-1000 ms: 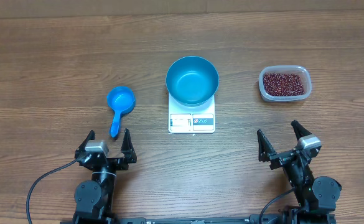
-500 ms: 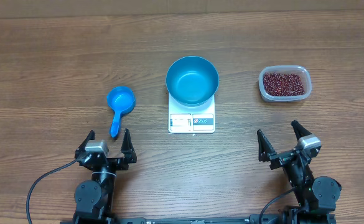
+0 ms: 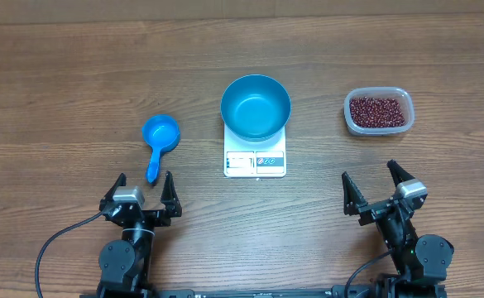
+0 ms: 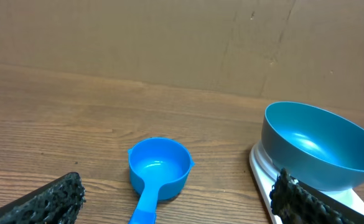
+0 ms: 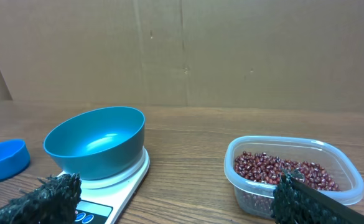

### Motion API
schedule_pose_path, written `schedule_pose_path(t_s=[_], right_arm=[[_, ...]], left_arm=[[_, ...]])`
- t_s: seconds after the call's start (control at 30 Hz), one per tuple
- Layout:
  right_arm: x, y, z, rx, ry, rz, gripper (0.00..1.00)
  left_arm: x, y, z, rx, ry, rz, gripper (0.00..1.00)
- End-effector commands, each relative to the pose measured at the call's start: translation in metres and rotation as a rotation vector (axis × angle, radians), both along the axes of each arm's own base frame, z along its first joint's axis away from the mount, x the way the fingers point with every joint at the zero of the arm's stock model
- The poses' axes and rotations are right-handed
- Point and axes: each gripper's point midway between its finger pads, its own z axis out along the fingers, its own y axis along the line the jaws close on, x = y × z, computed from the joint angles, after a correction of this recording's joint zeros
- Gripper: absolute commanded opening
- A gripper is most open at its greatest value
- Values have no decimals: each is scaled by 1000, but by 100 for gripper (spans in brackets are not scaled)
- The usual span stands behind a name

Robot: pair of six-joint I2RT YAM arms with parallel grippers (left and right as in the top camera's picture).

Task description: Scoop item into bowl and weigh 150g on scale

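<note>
The wooden table shows a task not yet begun. The empty bowl sits on the scale, and the beans fill the tub at right. The scoop lies untouched. The left end effector and right end effector gape wide, holding nothing.

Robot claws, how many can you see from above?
2. In the overhead view, the left gripper sits open just below the blue scoop; the right gripper sits open below the tub of beans. None look hidden.
</note>
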Motion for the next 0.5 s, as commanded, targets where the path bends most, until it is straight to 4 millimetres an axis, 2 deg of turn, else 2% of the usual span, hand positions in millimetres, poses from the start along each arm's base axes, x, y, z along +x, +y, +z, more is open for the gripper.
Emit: schedule_pose_path(t_s=[0.0,0.47], right_arm=[[0,1,-1,-2,-6,3,100],[0,1,-1,-2,-6,3,100]], left_arm=[[0,2,0,19,-6,7,100],[0,1,0,23,-6,0,99]])
